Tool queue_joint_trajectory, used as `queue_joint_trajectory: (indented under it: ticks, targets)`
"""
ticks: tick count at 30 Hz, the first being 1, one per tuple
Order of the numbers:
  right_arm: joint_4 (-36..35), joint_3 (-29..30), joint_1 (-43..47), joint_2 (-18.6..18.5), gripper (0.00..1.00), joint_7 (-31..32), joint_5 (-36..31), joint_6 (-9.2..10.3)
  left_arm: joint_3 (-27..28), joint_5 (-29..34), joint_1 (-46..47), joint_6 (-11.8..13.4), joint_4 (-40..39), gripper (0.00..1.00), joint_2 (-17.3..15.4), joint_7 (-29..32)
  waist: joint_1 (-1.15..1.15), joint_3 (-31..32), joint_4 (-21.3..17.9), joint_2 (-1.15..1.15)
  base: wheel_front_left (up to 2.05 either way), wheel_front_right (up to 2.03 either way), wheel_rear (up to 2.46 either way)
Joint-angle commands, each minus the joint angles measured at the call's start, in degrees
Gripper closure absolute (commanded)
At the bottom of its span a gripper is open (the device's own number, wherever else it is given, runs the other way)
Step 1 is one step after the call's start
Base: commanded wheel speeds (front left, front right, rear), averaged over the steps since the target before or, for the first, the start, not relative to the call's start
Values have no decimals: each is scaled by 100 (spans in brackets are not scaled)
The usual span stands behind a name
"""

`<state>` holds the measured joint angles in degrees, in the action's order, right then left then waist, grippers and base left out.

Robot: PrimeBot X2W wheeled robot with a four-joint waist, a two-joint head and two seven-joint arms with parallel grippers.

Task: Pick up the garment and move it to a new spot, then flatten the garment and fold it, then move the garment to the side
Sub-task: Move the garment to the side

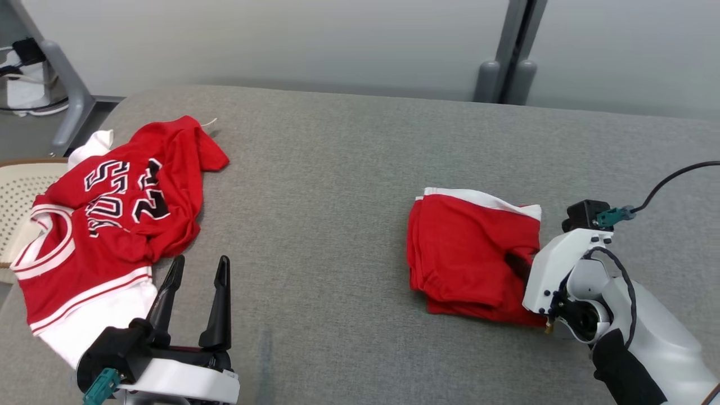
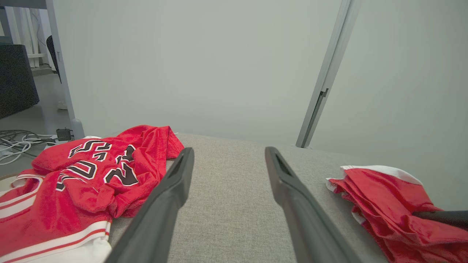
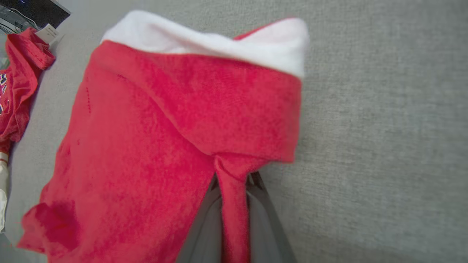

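The garment (image 1: 467, 247) is a folded red cloth with a white band along its far edge, lying on the right of the grey padded table (image 1: 337, 169). My right gripper (image 1: 520, 264) is shut on a pinch of its right edge, fingertips buried in the cloth. In the right wrist view a red fold (image 3: 234, 204) of the garment (image 3: 164, 146) runs between the closed fingers (image 3: 204, 226). My left gripper (image 1: 201, 264) stands open at the lower left with nothing in it, well apart from the garment (image 2: 384, 197). Its open fingers frame bare table in the left wrist view, gripper (image 2: 229, 153).
A crumpled red and white jersey (image 1: 112, 225) with black lettering lies at the table's left end, just left of my left gripper. A cream perforated basket (image 1: 17, 208) sits beyond that edge. Grey posts (image 1: 506, 56) stand behind the table, cables (image 2: 14, 142) on the floor.
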<state>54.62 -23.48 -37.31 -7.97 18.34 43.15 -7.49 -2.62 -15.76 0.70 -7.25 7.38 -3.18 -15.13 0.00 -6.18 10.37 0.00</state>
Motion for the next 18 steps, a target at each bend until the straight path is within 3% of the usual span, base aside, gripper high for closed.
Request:
queue_joint_trajectory:
  ticks: [1, 9, 18]
  targets:
    - [-57, -104, -66, -76, 100, -82, 48, -1, -17, 3, 17, -31, -41, 0, -42, -1, 0, 110, -263, 0, 0, 0, 0]
    - [-354, -890, -442, -359, 100, -89, 32, -1, -311, -94, 48, -26, -221, 0, -144, -1, 0, 150, -1352, 0, 0, 0, 0]
    - [-329, -1618, -1334, -747, 100, -323, -50, -1, -966, -196, 451, -26, -365, 0, -479, -1, 0, -415, -2341, 0, 0, 0, 0]
